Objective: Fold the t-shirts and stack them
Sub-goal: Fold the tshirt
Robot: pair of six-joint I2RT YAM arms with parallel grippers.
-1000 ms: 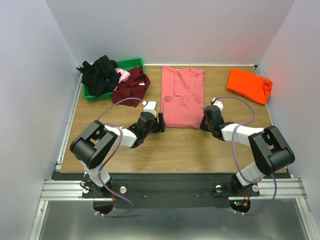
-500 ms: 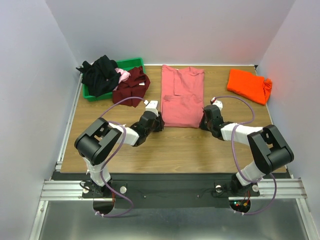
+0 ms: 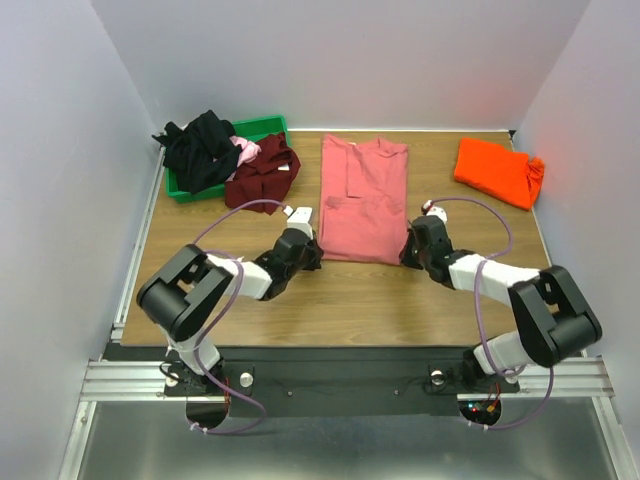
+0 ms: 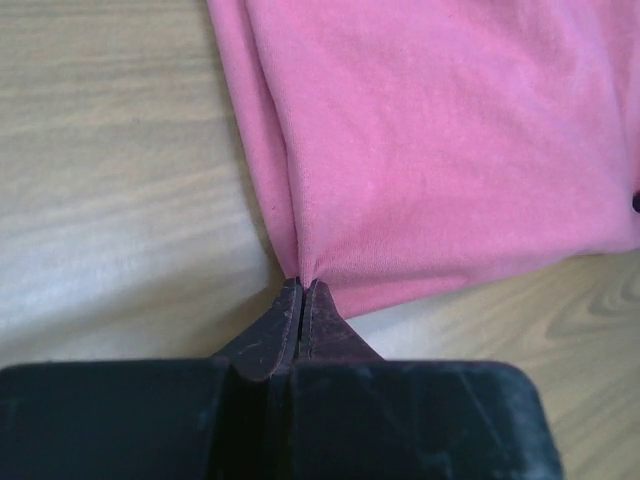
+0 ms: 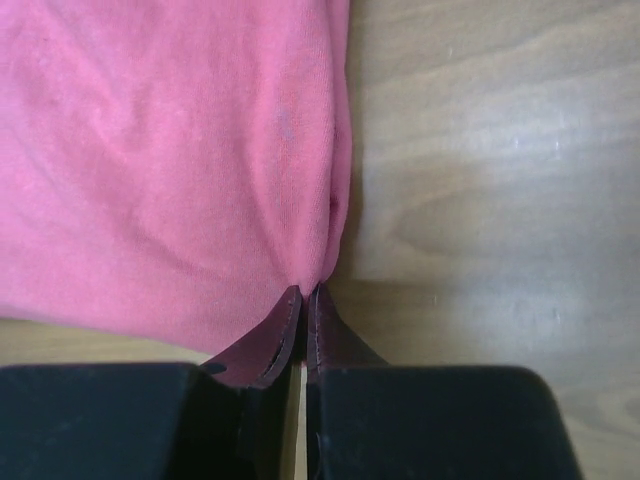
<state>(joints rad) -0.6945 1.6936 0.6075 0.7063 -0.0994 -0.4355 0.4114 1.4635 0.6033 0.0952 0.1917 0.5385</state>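
Pink shirt stretches away from both hands
It lies mid worktop, long axis toward the far edge; left hand clamps its near-left corner, right hand its near-right.

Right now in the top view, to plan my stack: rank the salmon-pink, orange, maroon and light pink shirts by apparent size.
Largest: salmon-pink shirt.
Then orange shirt and maroon shirt, about alike, not ranked.
Smallest: light pink shirt, only a scrap shows.

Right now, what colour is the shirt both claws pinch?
Plain salmon-pink cotton t-shirt; shows best in top external view.
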